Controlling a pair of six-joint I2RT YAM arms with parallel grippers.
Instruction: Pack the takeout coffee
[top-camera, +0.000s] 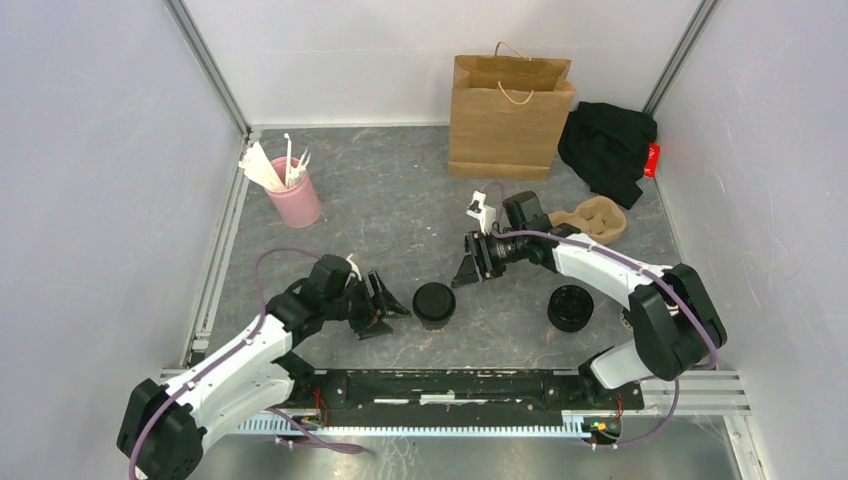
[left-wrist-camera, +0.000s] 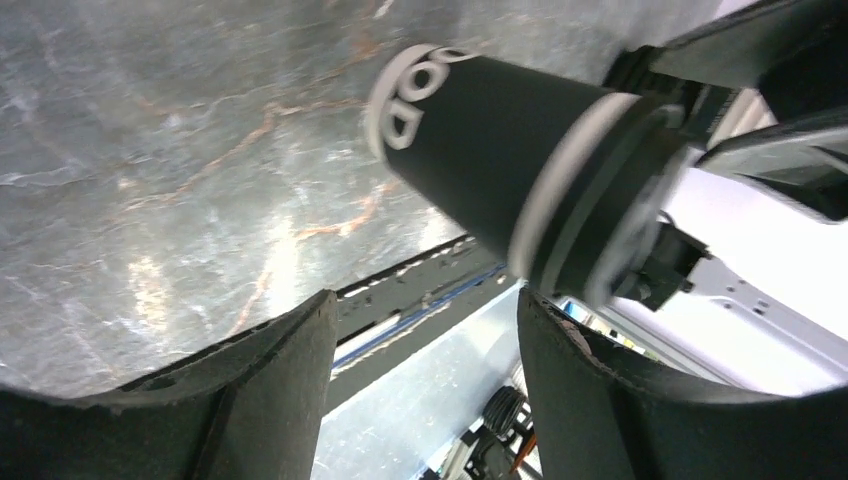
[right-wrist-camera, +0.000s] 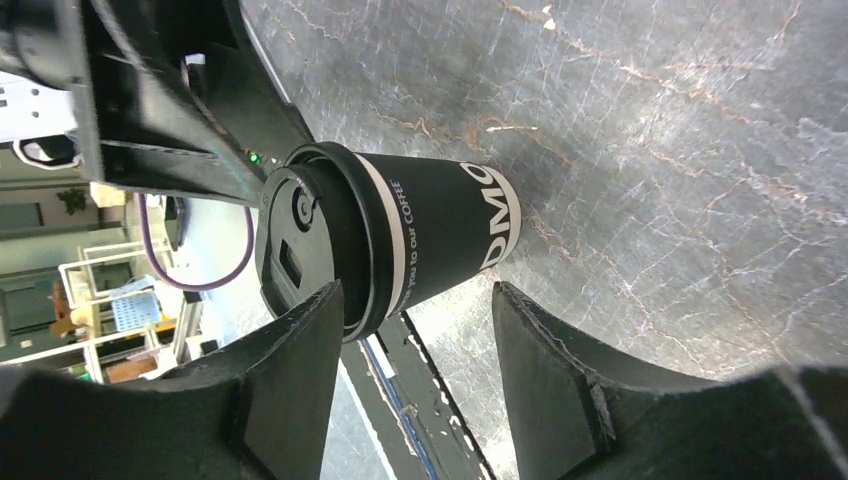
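Note:
The takeout coffee (top-camera: 433, 303) is a dark paper cup with white lettering and a black dome lid, standing upright on the table's near middle. It also shows in the left wrist view (left-wrist-camera: 500, 160) and in the right wrist view (right-wrist-camera: 400, 235). My left gripper (top-camera: 386, 305) is open and empty just left of the cup, its jaws apart (left-wrist-camera: 425, 390). My right gripper (top-camera: 467, 270) is open and empty just behind and to the right of the cup (right-wrist-camera: 415, 380). Neither gripper touches the cup.
A brown paper bag (top-camera: 508, 118) stands open at the back. A black cloth (top-camera: 607, 145) lies to its right. A brown cup carrier (top-camera: 597, 220) lies behind the right arm. A stack of black lids (top-camera: 570, 307) sits near right. A pink cup of stirrers (top-camera: 293, 197) stands back left.

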